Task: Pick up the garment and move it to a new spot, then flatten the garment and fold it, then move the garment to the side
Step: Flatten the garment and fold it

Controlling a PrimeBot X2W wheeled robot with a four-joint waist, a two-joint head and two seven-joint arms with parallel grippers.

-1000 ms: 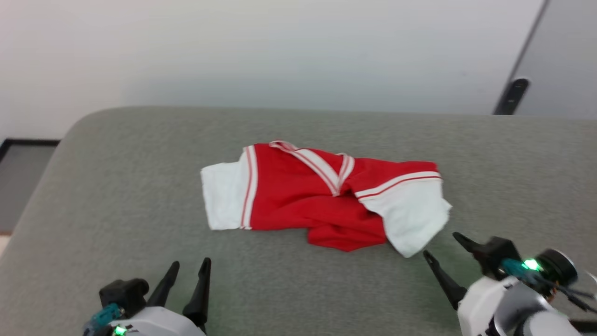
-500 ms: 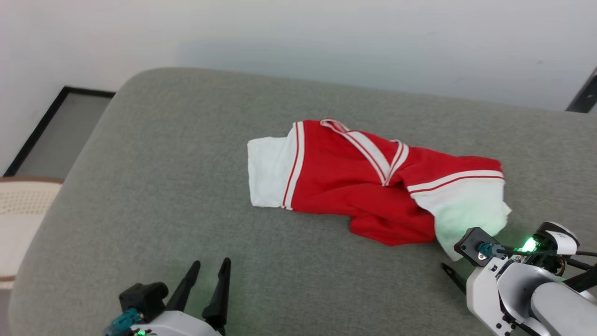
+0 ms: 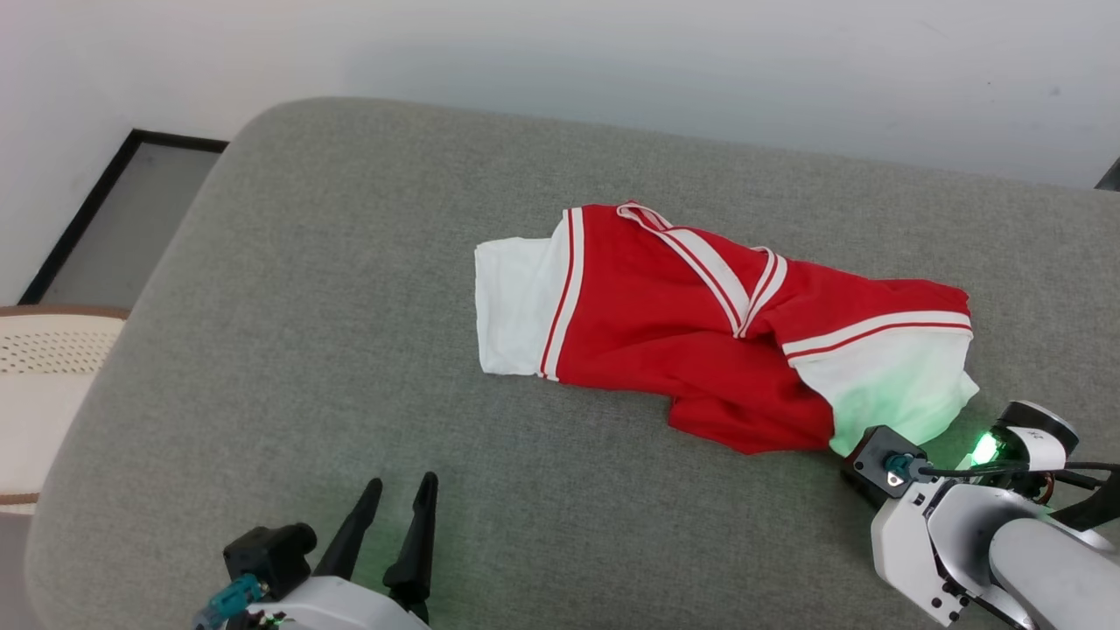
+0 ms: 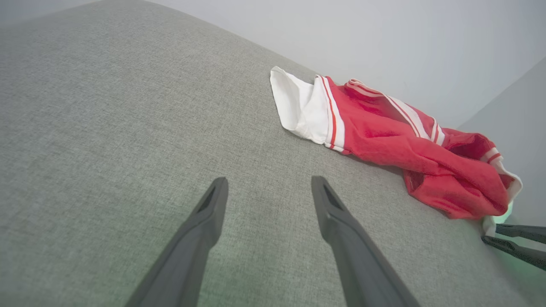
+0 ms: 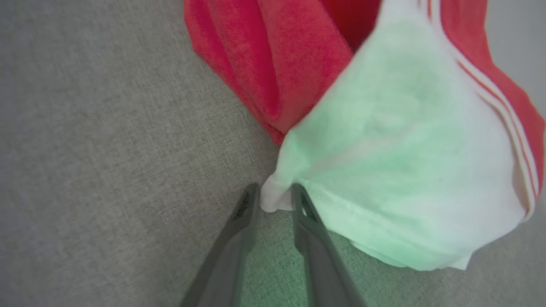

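The garment (image 3: pixel 682 341) lies crumpled on the grey cushioned surface (image 3: pixel 306 350), red in the body with white sleeves at both ends and a striped V-neck on top. In the right wrist view, my right gripper (image 5: pixel 275 192) has its jaws narrowed onto the near corner of the white sleeve (image 5: pixel 384 149), lit green by the wrist light. The left wrist view shows the same gripper (image 4: pixel 490 234) at that corner of the garment (image 4: pixel 384 136). My left gripper (image 3: pixel 402 479) stands open and holds nothing, hovering over bare fabric (image 4: pixel 268 181) well short of the other sleeve.
The cushion's rounded left edge (image 3: pixel 131 289) drops to a dark floor strip. A cream perforated object (image 3: pixel 44 350) sits beside that edge. A white wall (image 3: pixel 612 52) runs behind the surface.
The head camera has shifted. My right gripper has moved in to the right sleeve's near corner and its jaws have narrowed on it. The left gripper has stayed open in place.
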